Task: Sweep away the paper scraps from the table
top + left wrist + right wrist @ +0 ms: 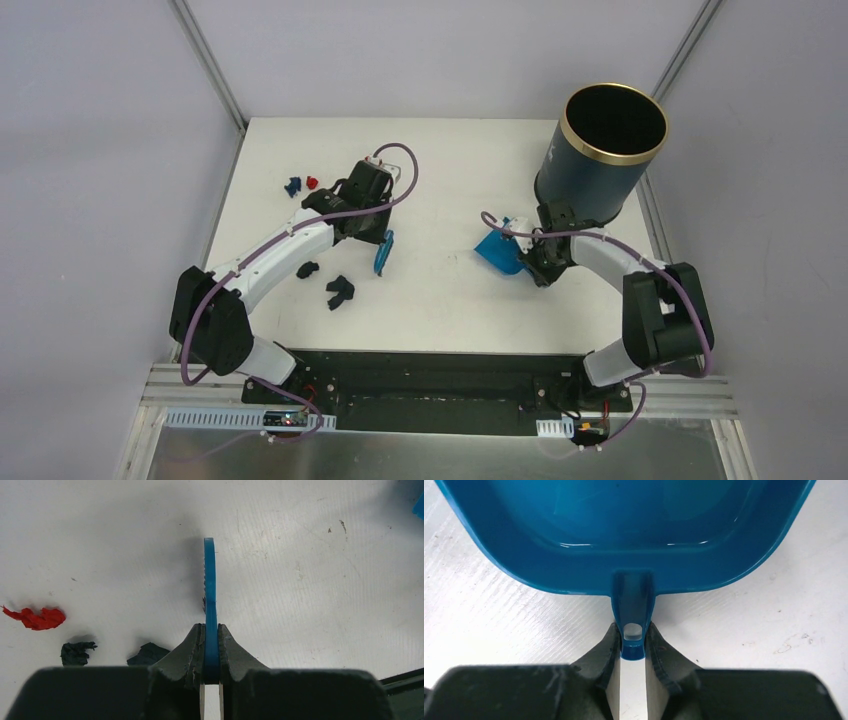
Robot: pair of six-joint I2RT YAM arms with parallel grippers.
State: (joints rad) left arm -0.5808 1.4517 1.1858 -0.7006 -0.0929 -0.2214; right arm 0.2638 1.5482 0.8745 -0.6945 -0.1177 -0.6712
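**Scraps weigh next to nothing: sweep them, do not pinch them**

**Overhead view.** The paper scraps (312,183) look like soft, crumpled wads, almost weightless but big enough to grip. I judge they would skid, roll or flick away under a hard stroke. The place to meet them is their side away from the pan, with low, short strokes of the bristles.

The left pincer (374,222) is clamped on the brush (385,252), which hangs off its near side. The right pincer (530,256) grips the dustpan (496,248), which lies to its left on the table (450,300). A dark bin (604,150) stands just beyond.

All the scraps lie on the left pincer's side, well apart from the pan:
- One red wad and a blue clump lie just beside each other, out to its left.
- Two dark wads (340,291) lie nearer the arm bases.

The blue clump may be two pieces, so there are four or five scraps. There is one brush, one dustpan and one bin.

**Left wrist view.** The jaws are closed tight on the brush's (209,580) thin handle, seen edge-on. The bristles cannot be made out. Left of the left pincer (211,650), three scraps show: one red wad (35,618) and two dark ones.

**Right wrist view.** The right pincer (633,647) is closed on the stub handle of the dustpan (624,530), which looks like stiff, smooth plastic. No scraps are in view. I judge the lip must sit flat on the table (484,620), or the wads will slip under it.
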